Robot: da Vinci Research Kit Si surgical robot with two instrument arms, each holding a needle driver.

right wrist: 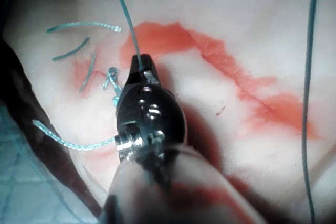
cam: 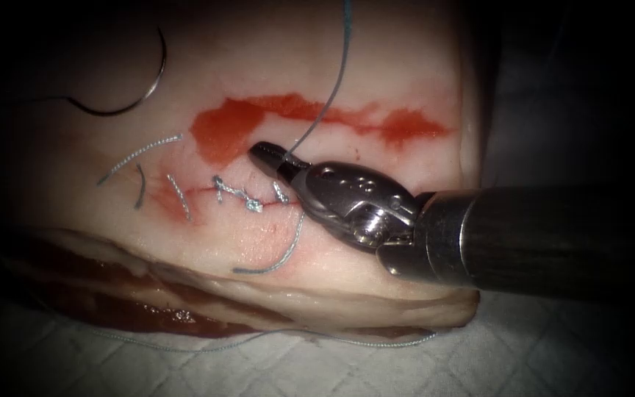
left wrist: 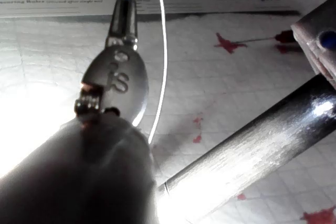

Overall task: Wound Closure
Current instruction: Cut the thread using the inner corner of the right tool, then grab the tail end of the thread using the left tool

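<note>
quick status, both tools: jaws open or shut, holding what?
Left tool: shut on the thread.
Right tool: shut on the thread, above the cut. Needle lies free on the tissue, upper left.

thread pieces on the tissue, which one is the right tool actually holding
The long thread running up from the right tool, whose jaws are shut on it. The cut ends lie loose left of it, untouched.

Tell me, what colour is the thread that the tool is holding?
Pale blue-grey thread, shut in the right tool; clearest in the endoscope view.
</note>
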